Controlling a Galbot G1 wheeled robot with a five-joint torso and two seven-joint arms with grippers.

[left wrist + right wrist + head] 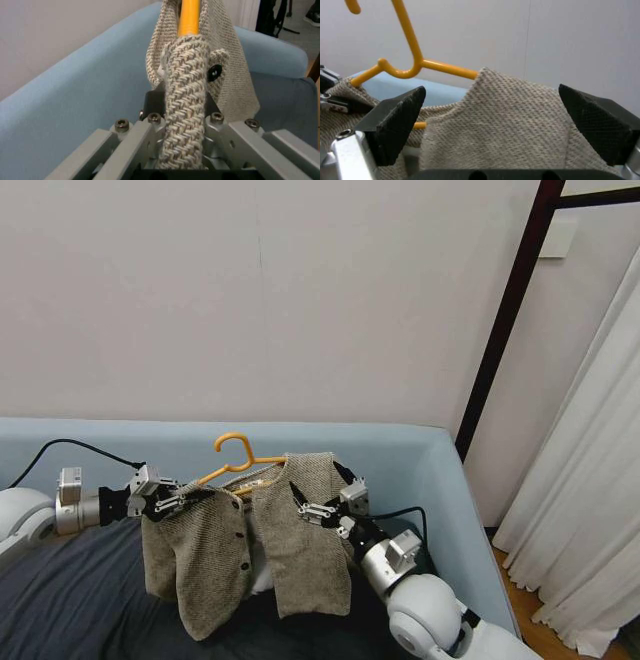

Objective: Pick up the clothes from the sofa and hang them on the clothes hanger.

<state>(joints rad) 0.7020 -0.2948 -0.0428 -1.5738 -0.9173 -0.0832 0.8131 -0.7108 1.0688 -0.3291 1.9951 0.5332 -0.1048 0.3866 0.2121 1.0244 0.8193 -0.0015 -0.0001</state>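
Note:
A beige knit cardigan [300,555] hangs on an orange hanger [240,463], held up in front of the light blue sofa back [410,455]. My left gripper [168,500] is at the left shoulder end, shut on the knit-covered hanger arm [184,112]. My right gripper [320,492] is at the right shoulder. In the right wrist view its black fingers [395,127] stand wide open on either side of the cardigan's shoulder [510,120], and the hanger's hook [407,41] rises beyond. A dark button [215,72] shows on the fabric.
A dark navy seat cushion [70,605] lies below the cardigan. A black slanted pole [500,330] stands against the wall at the right, with a white curtain [590,500] beside it. A black cable [85,448] runs along my left arm.

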